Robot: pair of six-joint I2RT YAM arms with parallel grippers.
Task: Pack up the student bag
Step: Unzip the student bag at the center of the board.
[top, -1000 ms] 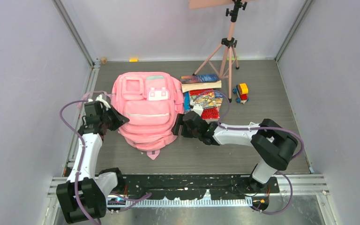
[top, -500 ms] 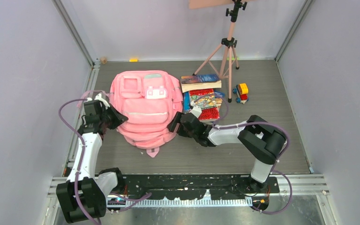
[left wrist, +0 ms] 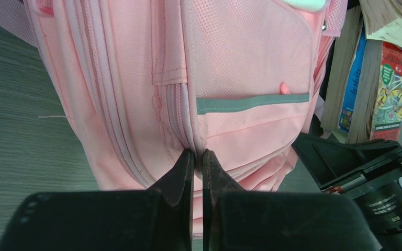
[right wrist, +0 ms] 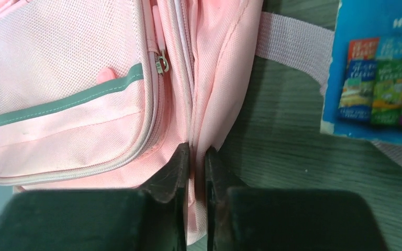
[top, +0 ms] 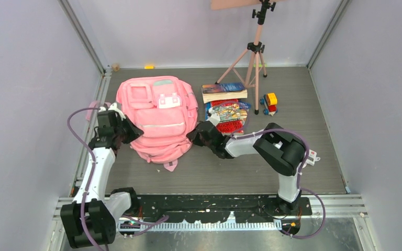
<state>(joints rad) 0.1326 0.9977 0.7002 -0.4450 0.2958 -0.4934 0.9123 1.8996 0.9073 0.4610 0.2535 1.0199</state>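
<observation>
The pink student bag (top: 159,117) lies flat on the table's left half, its front pockets and white patch facing up. At the bag's left edge, my left gripper (top: 127,130) is shut on a pinch of its fabric beside a zip seam (left wrist: 197,152). On the opposite side, my right gripper (top: 192,137) is shut on a fold of the bag's right edge (right wrist: 196,149). The student bag (left wrist: 230,78) fills the left wrist view, and in the right wrist view the bag (right wrist: 73,89) shows a zip pull (right wrist: 161,64).
A stack of books (top: 225,92) and colourful booklets (top: 229,112) lies just right of the bag. A toy truck (top: 268,103) sits further right. A pink tripod (top: 251,52) stands at the back. Grey walls close in on both sides.
My right gripper reached left to the bag's right edge and closed on its fabric. The bag has shifted left and away, with the left gripper still pinching it.
</observation>
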